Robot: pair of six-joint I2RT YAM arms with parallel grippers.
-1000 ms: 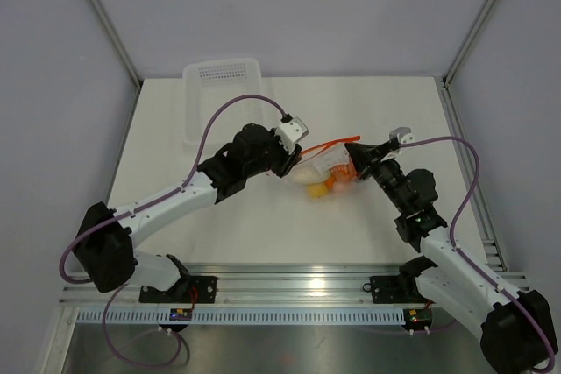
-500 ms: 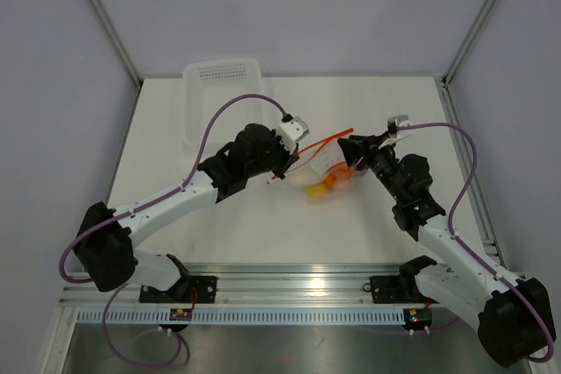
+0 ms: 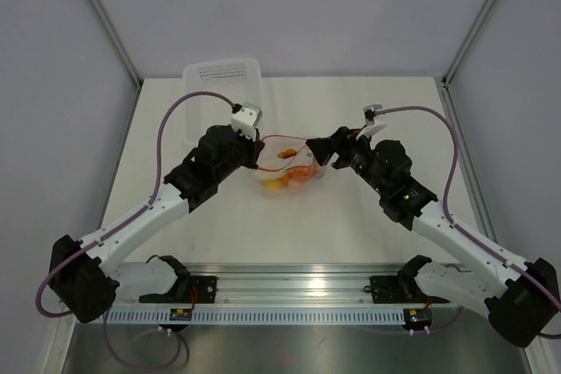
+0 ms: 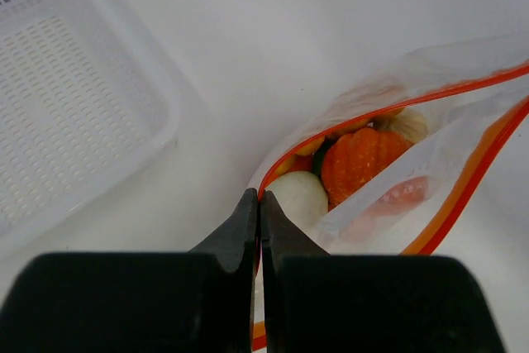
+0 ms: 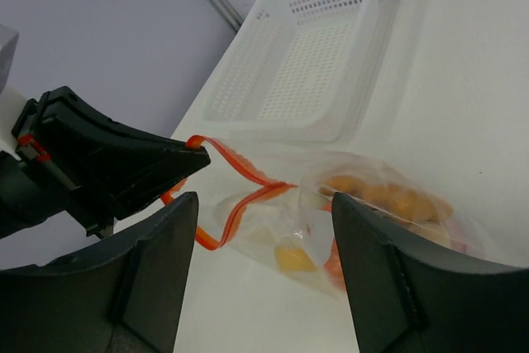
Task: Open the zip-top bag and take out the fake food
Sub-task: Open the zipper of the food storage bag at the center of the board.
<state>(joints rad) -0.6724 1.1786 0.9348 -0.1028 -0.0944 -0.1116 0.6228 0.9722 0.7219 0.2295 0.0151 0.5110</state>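
The zip-top bag (image 3: 289, 166) lies mid-table, its mouth pulled open into a loop of red-orange zipper strip (image 4: 397, 101). My left gripper (image 3: 255, 156) is shut on the left end of that strip, the jaws pinched tight on it (image 4: 259, 204). The fake food (image 4: 361, 160) shows inside: an orange ribbed piece, a white piece (image 4: 300, 196) and yellow pieces (image 5: 291, 259). My right gripper (image 3: 317, 150) stands open just right of the bag's mouth, holding nothing; in its own view the bag (image 5: 364, 204) lies between and beyond its spread fingers (image 5: 157, 279).
A white perforated basket (image 3: 221, 76) stands at the back left of the table, just beyond the bag (image 5: 306, 72) and to the left in the left wrist view (image 4: 66, 113). Frame posts rise at the back corners.
My left gripper closed on the zipper strip and pulled it left, opening the bag's mouth and dragging the bag left. My right gripper let go of the bag and opened.
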